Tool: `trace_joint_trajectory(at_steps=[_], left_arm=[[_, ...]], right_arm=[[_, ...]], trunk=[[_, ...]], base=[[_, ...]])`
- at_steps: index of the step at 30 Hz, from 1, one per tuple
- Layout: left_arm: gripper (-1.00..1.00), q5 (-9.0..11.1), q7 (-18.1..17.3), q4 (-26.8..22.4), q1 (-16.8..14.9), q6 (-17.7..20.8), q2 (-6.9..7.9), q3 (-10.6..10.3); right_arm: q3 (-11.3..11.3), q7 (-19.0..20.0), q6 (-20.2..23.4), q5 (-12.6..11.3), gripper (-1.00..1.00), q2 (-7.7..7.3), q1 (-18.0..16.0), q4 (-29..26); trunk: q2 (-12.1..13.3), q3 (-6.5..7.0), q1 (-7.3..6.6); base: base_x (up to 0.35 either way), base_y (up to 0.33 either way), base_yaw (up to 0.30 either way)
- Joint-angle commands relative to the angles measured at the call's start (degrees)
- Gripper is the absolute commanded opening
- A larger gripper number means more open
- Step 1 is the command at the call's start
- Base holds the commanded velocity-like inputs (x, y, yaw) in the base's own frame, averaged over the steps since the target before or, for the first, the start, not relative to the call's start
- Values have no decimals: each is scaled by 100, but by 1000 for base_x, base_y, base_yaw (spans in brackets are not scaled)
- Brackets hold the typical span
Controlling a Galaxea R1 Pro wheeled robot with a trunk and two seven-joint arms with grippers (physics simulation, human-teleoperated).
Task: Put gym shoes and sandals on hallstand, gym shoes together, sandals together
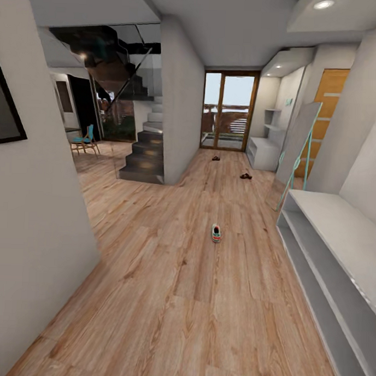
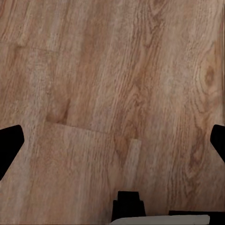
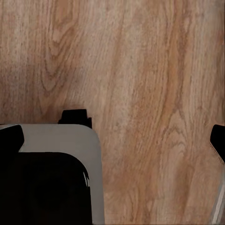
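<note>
We are looking down our left gripper (image 2: 112,143) in the left wrist view: its dark fingertips (image 2: 9,145) are sitting at opposite edges of the picture, jaws spread wide with nothing between them, hanging over bare corridor floor (image 2: 112,84). Our right gripper (image 3: 115,140) is likewise spread open and empty in the right wrist view, with plank floor beneath it and a grey-edged dark part of our own base (image 3: 51,178) lying just beside one finger.

From the head view, the floor (image 1: 167,296) is stretching ahead of us broad and open. A plain wall (image 1: 33,214) is bounding it on our left, and a low white bench (image 1: 338,255) with open shelves is running along our right, its near corner jutting into the passage.

Ahead, in the middle of the boards and well apart from both edges, one gym shoe (image 1: 215,233) is lying alone. Past the bench, a leaning mirror with a teal frame (image 1: 299,149) is narrowing the right side.

Farther on, two sandals are lying apart from each other: one (image 1: 245,176) nearer the right, the other (image 1: 215,158) closer to the glass door (image 1: 229,110). The hallstand (image 1: 265,150), light grey with stepped wall shelves above it, is standing at the far right beside that door. A staircase (image 1: 146,153) and a teal chair (image 1: 85,141) are standing far off to our left.
</note>
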Motion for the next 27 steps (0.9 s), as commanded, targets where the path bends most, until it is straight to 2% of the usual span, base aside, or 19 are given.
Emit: trace_joint_trajectory(at_steps=[1,3,4,8,16,27], left_arm=[[100,0,7,-54,-28,-14,5,3],[100,5,19,-152,-89,1,12,10],[100,15,92,-272,-306,30,30,62],[100,10,218,-288,-579,55,30,147],[100,10,277,-272,-653,27,41,182],[100,-18,276,-288,-590,-28,85,178]], right_arm=[[-31,2,-53,0,100,-1,-4,-33],[-39,2,-98,0,100,-9,-4,-119],[-47,2,-167,3,100,-42,-4,-370],[-49,-8,-402,6,100,-79,-4,-601],[-69,-14,-974,3,100,-140,-11,-991],[-86,-14,-1174,-8,100,-153,-45,-2039]], trunk=[[-3,-12,0],[-3,-24,0],[-3,-26,0],[-3,-30,0],[-3,-31,0],[-3,-31,0]], base=[[16,-13,-227],[12,-9,-205],[3,-3,-66],[2,-1,-31],[0,0,-6],[0,0,-1]])
